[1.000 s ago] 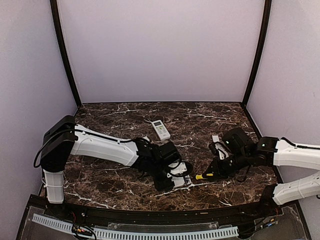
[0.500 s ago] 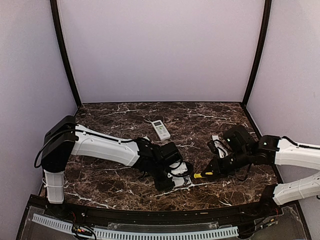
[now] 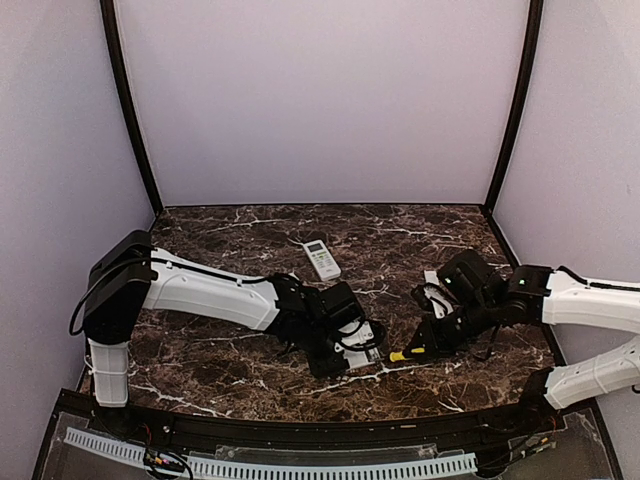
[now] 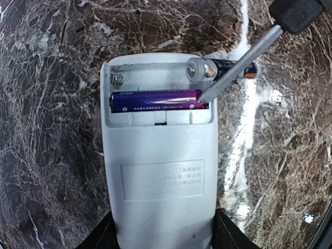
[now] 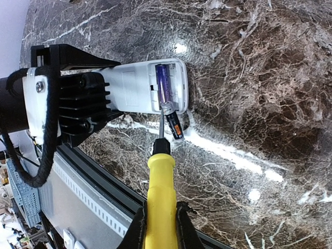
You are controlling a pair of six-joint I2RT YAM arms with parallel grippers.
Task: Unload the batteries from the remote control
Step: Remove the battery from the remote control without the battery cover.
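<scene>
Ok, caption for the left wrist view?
Prying stage: screwdriver tip in the open compartment of the remote, black battery half out, purple battery seated.

remote (image 4: 158,155) lower end cut off, screwdriver (image 4: 241,63) handle cropped (top corner)

Smooth white shells cover the left arm (image 3: 200,290) and the right arm (image 3: 590,305), broken by black joints. Behind the left gripper (image 3: 352,352) sits a black ribbed housing (image 5: 78,104), a white plate with a silver screw (image 5: 39,86), and a looping black cable (image 5: 46,150).
</scene>
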